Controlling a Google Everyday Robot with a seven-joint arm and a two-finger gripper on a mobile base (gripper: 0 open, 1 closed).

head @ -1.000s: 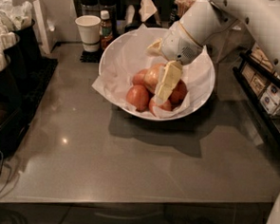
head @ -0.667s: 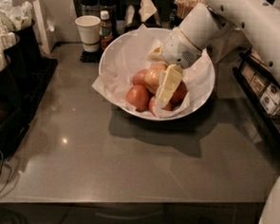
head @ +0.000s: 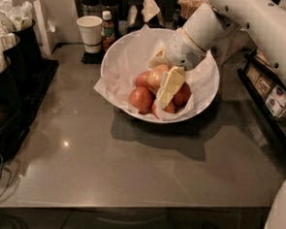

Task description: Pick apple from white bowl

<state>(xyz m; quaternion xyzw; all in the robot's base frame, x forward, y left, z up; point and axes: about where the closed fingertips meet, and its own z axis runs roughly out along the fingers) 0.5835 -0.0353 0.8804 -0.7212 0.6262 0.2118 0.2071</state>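
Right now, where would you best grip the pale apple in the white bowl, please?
Probably take the apple across its rounded middle, from above, since red apples crowd its sides. The tool hangs over it inside the white bowl.

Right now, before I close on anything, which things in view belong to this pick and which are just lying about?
Part of the job:
apple, pale gold with a red blush
white bowl, paper-lined
gripper, down inside the bowl beside the apple

Just lying about:
red apples in the same bowl
paper cup
small bottle
packet rack at the right
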